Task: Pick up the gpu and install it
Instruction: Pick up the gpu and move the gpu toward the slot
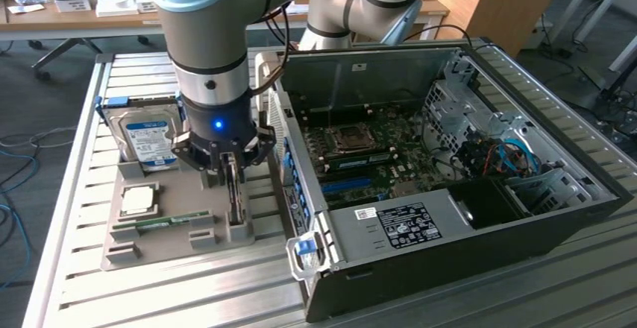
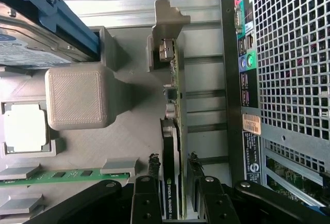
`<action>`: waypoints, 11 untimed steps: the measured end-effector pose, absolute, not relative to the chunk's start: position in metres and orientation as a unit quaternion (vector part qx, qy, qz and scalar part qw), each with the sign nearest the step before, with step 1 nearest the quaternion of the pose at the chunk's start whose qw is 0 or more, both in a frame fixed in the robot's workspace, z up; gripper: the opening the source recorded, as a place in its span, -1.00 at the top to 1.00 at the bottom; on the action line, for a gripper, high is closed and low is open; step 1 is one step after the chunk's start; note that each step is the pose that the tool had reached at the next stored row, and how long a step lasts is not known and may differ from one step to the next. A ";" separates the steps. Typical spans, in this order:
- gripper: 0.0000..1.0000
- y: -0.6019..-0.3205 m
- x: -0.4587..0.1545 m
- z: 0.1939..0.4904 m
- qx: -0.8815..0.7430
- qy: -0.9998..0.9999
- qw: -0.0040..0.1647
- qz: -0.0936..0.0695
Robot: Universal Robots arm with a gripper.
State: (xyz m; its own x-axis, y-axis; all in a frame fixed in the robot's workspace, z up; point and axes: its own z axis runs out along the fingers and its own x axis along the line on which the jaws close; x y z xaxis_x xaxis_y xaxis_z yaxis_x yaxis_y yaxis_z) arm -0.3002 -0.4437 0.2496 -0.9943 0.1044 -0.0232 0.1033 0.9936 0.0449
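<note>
The gpu (image 1: 235,207) stands on edge in a slot of the grey holder tray (image 1: 164,252), just beside the open computer case (image 1: 557,216). In the wrist view the gpu (image 2: 176,105) shows as a thin green board with a black cooler and a silver bracket at its far end. My gripper (image 1: 230,173) is straight above it, lowered over the top edge. The gripper (image 2: 173,163) is open, its two fingertips (image 2: 153,163) straddling the card, with narrow gaps on both sides.
On the same tray are a silver hard drive with a blue-white label (image 1: 148,136), a CPU (image 1: 137,198) and a narrow RAM stick (image 1: 164,222). The motherboard (image 1: 363,153) lies exposed inside the case. The case's perforated rear panel (image 2: 289,69) is close beside the card.
</note>
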 end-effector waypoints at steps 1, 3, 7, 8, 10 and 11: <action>0.29 -0.444 -0.300 0.249 0.052 0.998 0.013 0.022; 0.29 -0.444 -0.300 0.247 0.053 0.998 0.013 0.022; 0.29 -0.444 -0.300 0.245 0.054 0.998 0.013 0.022; 0.29 -0.444 -0.300 0.245 0.054 0.998 0.013 0.022; 0.29 -0.444 -0.300 0.245 0.054 0.998 0.013 0.022; 0.29 -0.444 -0.300 0.245 0.054 0.998 0.013 0.022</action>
State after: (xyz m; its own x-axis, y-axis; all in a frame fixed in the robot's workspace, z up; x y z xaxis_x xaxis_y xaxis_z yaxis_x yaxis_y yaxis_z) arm -0.3003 -0.4436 0.2453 -0.9939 0.1074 -0.0233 0.1063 0.9933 0.0450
